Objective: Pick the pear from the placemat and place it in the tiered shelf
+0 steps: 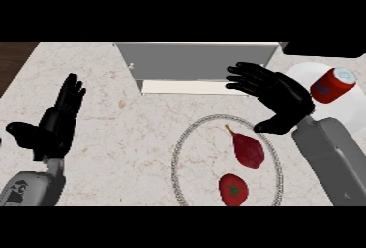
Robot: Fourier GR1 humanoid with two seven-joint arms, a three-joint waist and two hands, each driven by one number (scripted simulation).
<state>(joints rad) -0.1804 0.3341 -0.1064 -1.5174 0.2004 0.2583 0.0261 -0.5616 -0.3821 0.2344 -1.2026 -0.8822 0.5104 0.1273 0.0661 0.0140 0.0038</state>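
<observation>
A dark red pear (247,148) with a thin stem lies on a round placemat (187,140) with a silvery rim, in the lower middle of the head view. My right hand (280,99) hovers open just up and right of the pear, fingers spread toward the shelf, holding nothing. The grey tiered shelf (193,65) stands at the back centre, with a pale lower ledge at its front. My left hand (55,123) rests open at the left, fingers up, far from the pear.
A red tomato lies on the placemat below the pear. A red can (332,85) lies on a white plate (304,72) at the right, behind my right forearm. Dark wood borders the marble counter at the far left.
</observation>
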